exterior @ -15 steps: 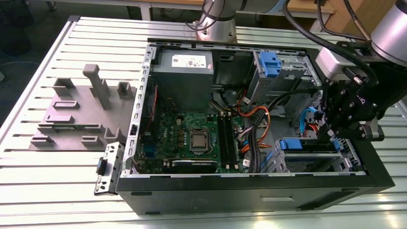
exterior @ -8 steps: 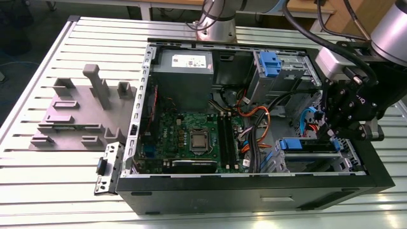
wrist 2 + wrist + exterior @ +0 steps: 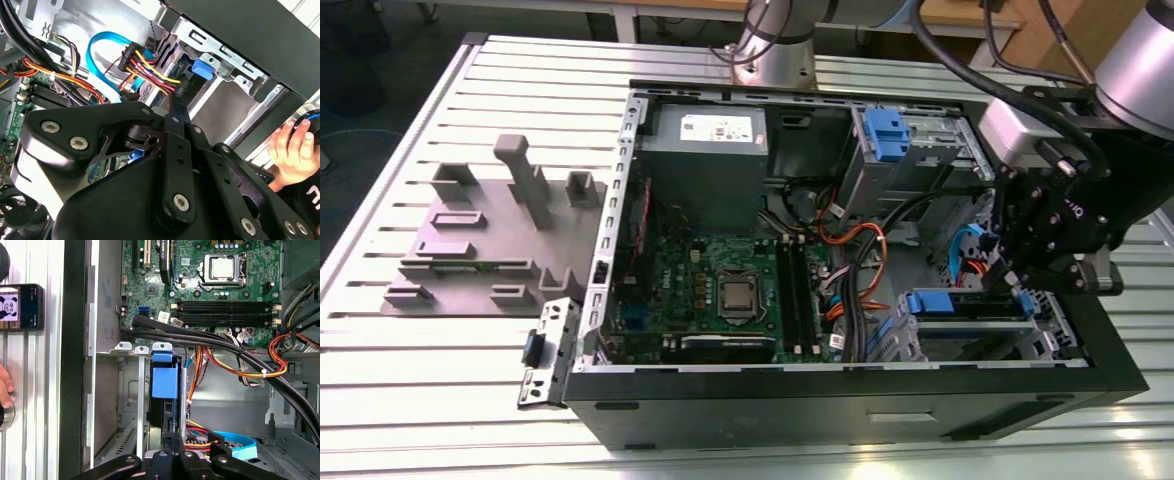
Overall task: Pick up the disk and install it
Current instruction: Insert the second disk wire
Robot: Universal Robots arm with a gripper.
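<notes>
The disk (image 3: 164,382) stands on edge in the drive cage at the front of the open computer case, its blue end tab toward the motherboard. In the exterior view the disk (image 3: 931,301) sits in the lower bay at the exterior view's right. My gripper (image 3: 1003,288) hangs over that bay. In the first wrist view my gripper (image 3: 172,439) has its fingers together at the disk's rear end, beside the cable connectors. In the second wrist view the fingers (image 3: 176,117) point as one narrow bar along the disk's edge toward the blue tab (image 3: 202,68).
A second blue caddy (image 3: 886,135) sits in the upper bay beside the grey power supply (image 3: 706,150). Orange, yellow and blue cables (image 3: 235,367) cross beside the cage. A person's hand (image 3: 290,145) and a phone (image 3: 20,307) are at the table edge. Grey fixtures (image 3: 480,230) lie at the exterior view's left.
</notes>
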